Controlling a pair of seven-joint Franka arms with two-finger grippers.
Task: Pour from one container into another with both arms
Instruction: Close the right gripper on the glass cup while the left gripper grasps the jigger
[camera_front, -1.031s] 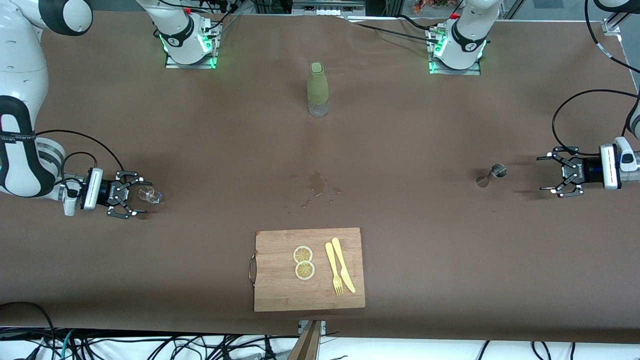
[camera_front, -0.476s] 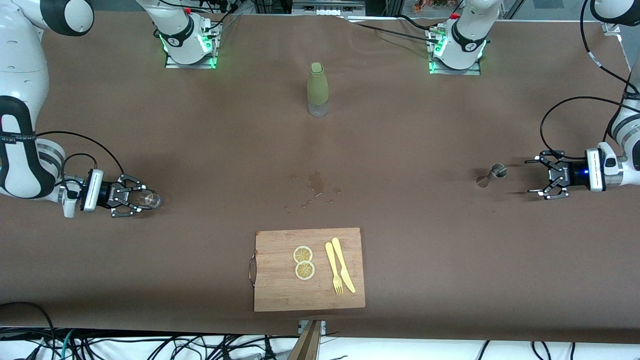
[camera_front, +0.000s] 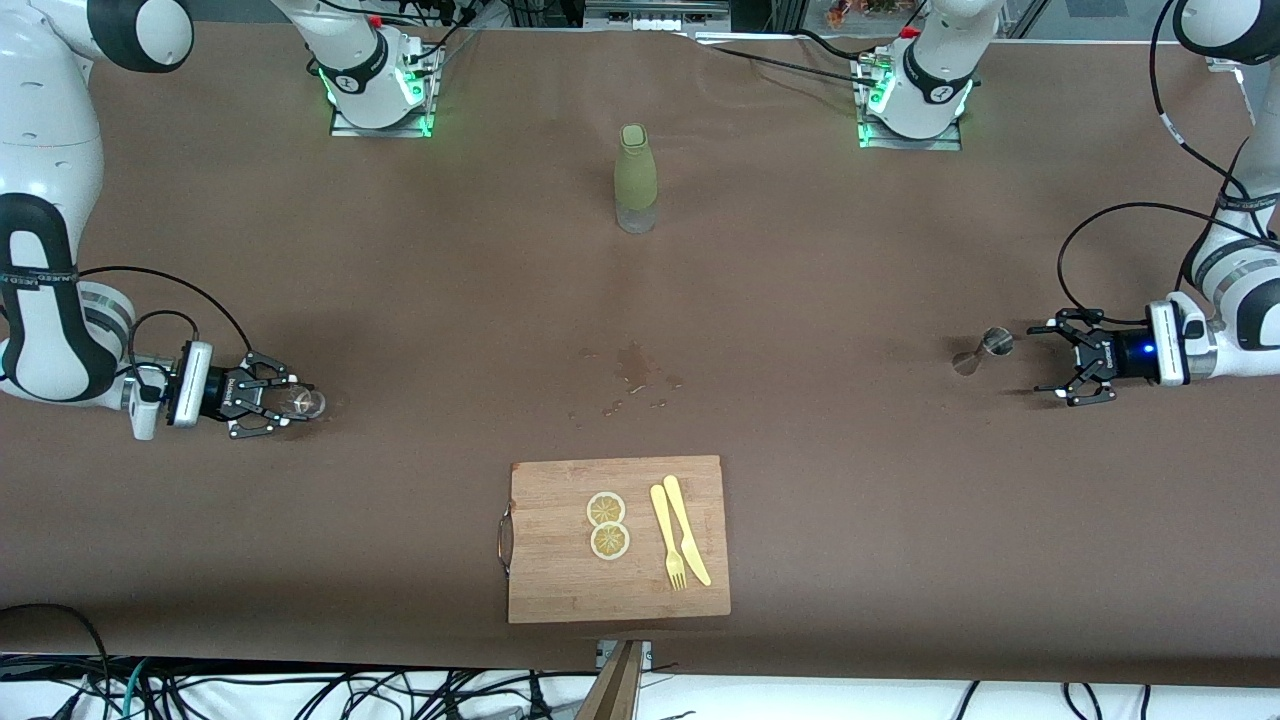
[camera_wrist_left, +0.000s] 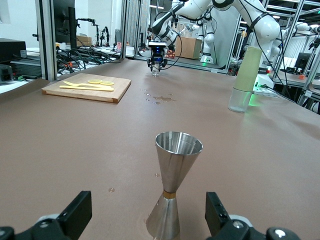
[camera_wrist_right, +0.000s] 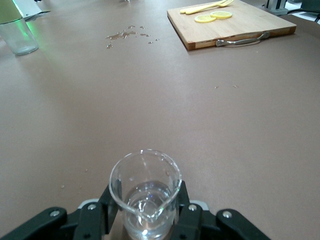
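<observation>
Clear liquid in beaker (camera_wrist_right: 145, 192) shows only wrist-side.

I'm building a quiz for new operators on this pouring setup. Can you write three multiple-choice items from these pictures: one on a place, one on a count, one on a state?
1. Where do the fork and knife lie?
A. on the cutting board
B. beside the green bottle
C. in the glass beaker

2. How many lemon slices are there?
A. one
B. two
C. four

3. What is the state of the left gripper?
A. shut on the jigger
B. open, with the jigger just ahead of its fingers
C. holding the bottle

Answers: 1 A, both lie on the board beside the slices. 2 B, the front view shows two. 3 B, the left wrist view shows the fingers spread, touching nothing, while the right gripper grips the beaker.
</observation>
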